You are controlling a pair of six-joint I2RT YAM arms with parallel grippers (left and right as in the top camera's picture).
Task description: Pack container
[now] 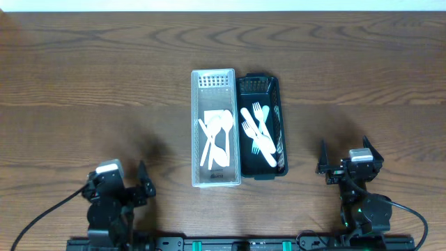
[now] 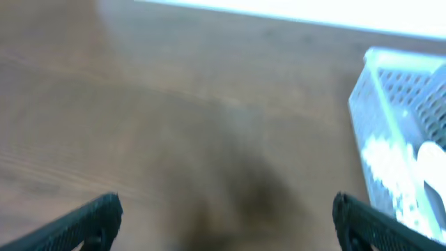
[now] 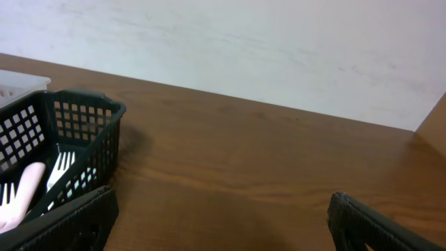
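Note:
A white basket and a black basket stand side by side at the table's middle. The white one holds white spoons; the black one holds white forks. My left gripper is open and empty at the near left, well away from the baskets. In the left wrist view its fingers are spread over bare wood, with the white basket at right. My right gripper is open and empty at the near right; the right wrist view shows the black basket at left.
A pale wall rises behind the table's far edge. Cables run from both grippers back toward the near edge.

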